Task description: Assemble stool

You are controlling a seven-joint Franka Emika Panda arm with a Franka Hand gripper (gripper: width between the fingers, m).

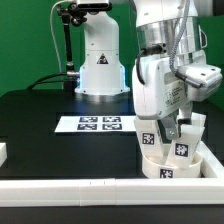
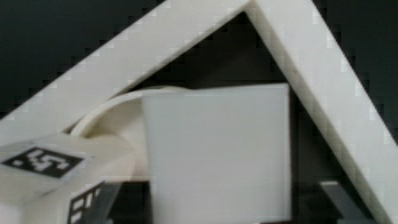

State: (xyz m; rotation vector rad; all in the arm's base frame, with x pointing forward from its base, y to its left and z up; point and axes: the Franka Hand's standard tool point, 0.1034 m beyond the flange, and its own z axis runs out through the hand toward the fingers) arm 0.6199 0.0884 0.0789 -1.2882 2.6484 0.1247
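Note:
The round white stool seat (image 1: 165, 166) lies at the table's front corner on the exterior view's right. Two other white legs stand in it. My gripper (image 1: 184, 127) is shut on a third tagged leg (image 1: 181, 148) and holds it upright on the seat. In the wrist view this held leg (image 2: 214, 140) fills the middle between my fingers (image 2: 334, 196). My gripper (image 2: 217, 215) grips its upper end. Another leg (image 2: 54, 165) shows beside it with its tags. A curved piece of the seat rim (image 2: 103, 108) shows behind.
The marker board (image 1: 100, 123) lies flat mid-table. A long white border rail (image 1: 90, 190) runs along the front edge, and two rails (image 2: 107, 60) meet in a corner just past the seat. A black stand (image 1: 68, 45) and the arm's base (image 1: 100, 65) stand at the back.

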